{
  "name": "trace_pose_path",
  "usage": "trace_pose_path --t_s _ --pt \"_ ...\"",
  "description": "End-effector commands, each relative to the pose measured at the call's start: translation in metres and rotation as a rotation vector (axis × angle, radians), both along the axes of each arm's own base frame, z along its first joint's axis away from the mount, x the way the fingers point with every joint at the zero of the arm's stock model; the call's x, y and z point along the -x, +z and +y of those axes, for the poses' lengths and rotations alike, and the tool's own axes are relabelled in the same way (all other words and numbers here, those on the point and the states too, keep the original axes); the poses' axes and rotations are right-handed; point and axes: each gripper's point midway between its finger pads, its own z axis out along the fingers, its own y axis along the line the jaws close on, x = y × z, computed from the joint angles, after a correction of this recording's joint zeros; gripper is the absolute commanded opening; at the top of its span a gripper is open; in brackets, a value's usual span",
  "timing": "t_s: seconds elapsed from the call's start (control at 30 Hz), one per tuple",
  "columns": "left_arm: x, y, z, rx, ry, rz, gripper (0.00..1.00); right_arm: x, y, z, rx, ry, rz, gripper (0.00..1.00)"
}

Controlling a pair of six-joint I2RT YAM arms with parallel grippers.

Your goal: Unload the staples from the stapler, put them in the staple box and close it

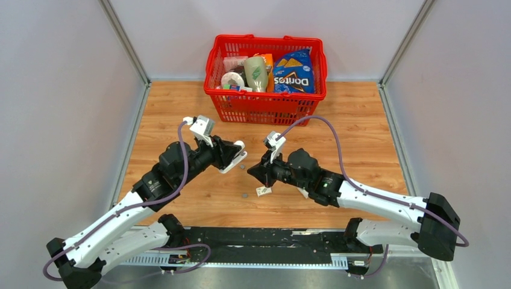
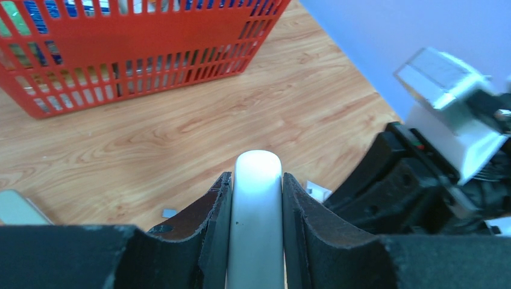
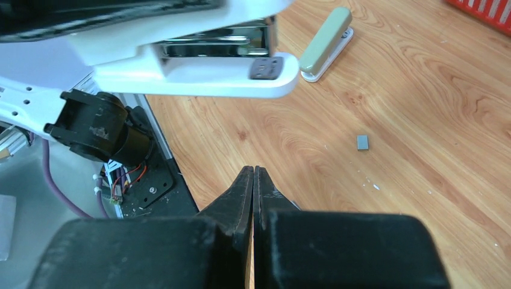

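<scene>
Closest to my lens, my right gripper (image 3: 253, 173) is pressed shut, finger flat against finger, with nothing visible between them. My left gripper (image 2: 257, 180) is clamped on the white stapler (image 3: 199, 66), one pad on each side of its body, holding it off the wooden table (image 1: 361, 138).

What the coming move turns on, as I judge it: from my right fingertips the stapler lies above and to the left, near but not touching. Its long axis runs straight across my right wrist view. The front end points right, and there the chrome magazine (image 3: 211, 45) shows between the top and the base. My right arm is the free one and the nearer one, so reaching into that channel falls to it, and it would have to open first. I cannot tell whether staples remain inside.

Two small grey blocks of staples (image 3: 362, 142) lie loose on the wood. A second stapler, sage green (image 3: 325, 43), rests closed beyond them.

At the far edge stands the red basket (image 1: 265, 105), holding a Doritos bag (image 1: 293, 73), a pale green bottle (image 1: 256, 72) and a roll of tape (image 1: 232, 79), among smaller things I cannot make out.
</scene>
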Motion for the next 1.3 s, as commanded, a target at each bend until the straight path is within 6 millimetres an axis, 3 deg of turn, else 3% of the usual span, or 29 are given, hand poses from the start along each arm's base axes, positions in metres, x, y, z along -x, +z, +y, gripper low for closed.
trace_pose_path --t_s 0.0,0.2,0.4,0.77,0.9,1.13,1.27 --pt "0.016 0.041 -0.006 0.136 -0.069 -0.040 0.00 -0.012 0.004 0.006 -0.048 -0.057 0.013 0.00" --pt "0.025 0.054 -0.005 0.189 -0.096 -0.045 0.00 -0.020 0.000 0.011 -0.089 -0.114 0.058 0.00" --pt "0.031 0.059 -0.006 0.210 -0.125 -0.056 0.00 -0.012 0.005 0.022 -0.144 -0.060 0.089 0.00" --pt "0.035 0.064 -0.010 0.252 -0.147 -0.043 0.00 -0.002 0.049 0.043 -0.276 0.051 0.060 0.00" --pt "0.039 0.063 -0.016 0.282 -0.175 -0.011 0.00 -0.007 0.076 0.051 -0.306 0.063 -0.007 0.00" --pt "0.053 0.043 -0.033 0.343 -0.270 0.114 0.00 -0.032 0.162 0.058 -0.332 0.057 -0.221 0.00" --pt "0.062 0.038 -0.036 0.371 -0.308 0.161 0.00 -0.042 0.196 0.056 -0.382 0.089 -0.282 0.00"
